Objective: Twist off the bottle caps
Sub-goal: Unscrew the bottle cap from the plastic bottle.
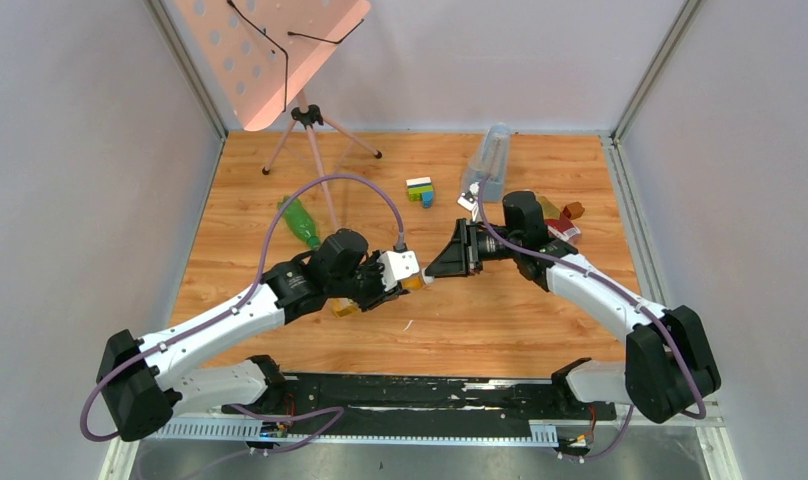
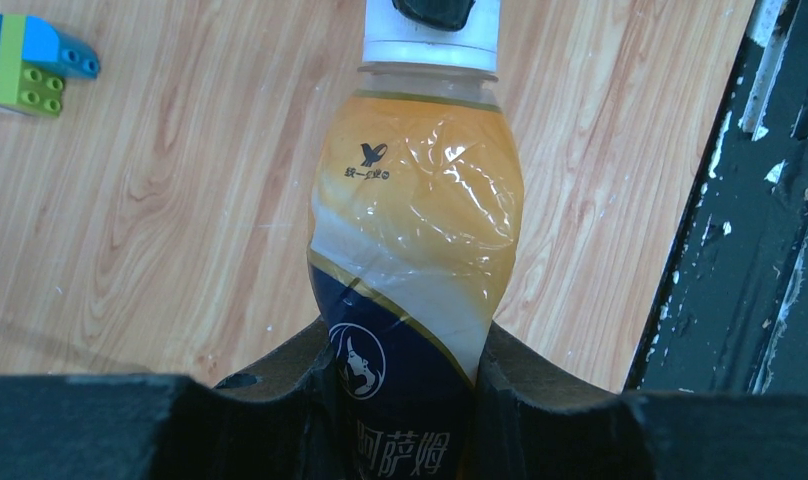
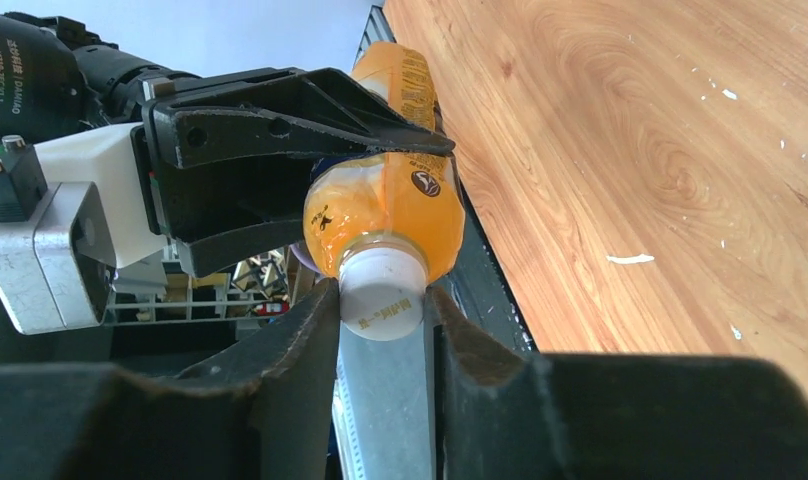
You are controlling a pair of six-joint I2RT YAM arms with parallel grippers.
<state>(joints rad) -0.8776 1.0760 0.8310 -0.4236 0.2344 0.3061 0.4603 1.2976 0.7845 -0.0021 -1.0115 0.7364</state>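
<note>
The left gripper (image 2: 405,345) is clamping tight on the middle of the amber bottle with the yellow label (image 2: 415,200). It is holding the bottle on its side in the air, over the middle of the table (image 1: 500,330) and toward its near edge. The right gripper (image 3: 383,297) is facing it head-on, its jaws standing narrow and pressing on both sides of the bottle's white cap (image 3: 380,280). The green bottle (image 1: 302,222) is lying nearer the table's left edge.

Overhead view faces down; both wrist views (very close) share the bottle (image 2: 410,230).
</note>
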